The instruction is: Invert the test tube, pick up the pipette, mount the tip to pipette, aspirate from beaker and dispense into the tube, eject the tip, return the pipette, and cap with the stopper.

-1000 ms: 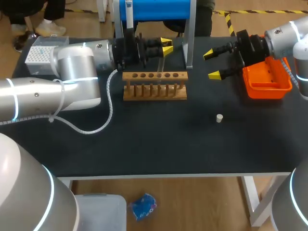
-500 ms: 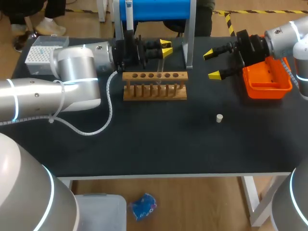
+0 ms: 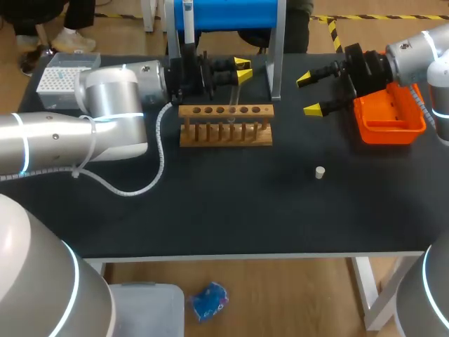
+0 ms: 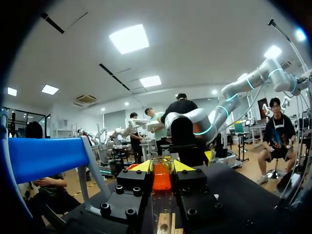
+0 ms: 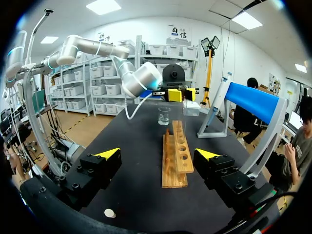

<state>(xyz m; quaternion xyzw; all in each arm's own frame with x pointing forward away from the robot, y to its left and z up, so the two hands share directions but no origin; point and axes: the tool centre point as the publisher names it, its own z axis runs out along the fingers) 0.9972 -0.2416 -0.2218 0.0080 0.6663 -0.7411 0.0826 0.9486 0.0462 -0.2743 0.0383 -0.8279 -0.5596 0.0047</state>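
Clamping a clear test tube (image 4: 162, 199) from both sides, the left gripper (image 3: 240, 67) has its fingers close together on the glass and holds it upright over the wooden rack (image 3: 225, 123), above the holes right of the rack's middle. Whether the tube's lower end sits in a hole cannot be told. The right gripper (image 3: 309, 94) hangs with its fingers spread wide, between the rack and the orange bin (image 3: 390, 121). A small white stopper (image 3: 320, 172) lies on the black table (image 3: 231, 210), well apart from the rack and nearer the front edge. A glass beaker (image 5: 164, 116) stands past the rack's far end, near the left gripper. A tip box (image 3: 62, 73) sits at the back left corner.
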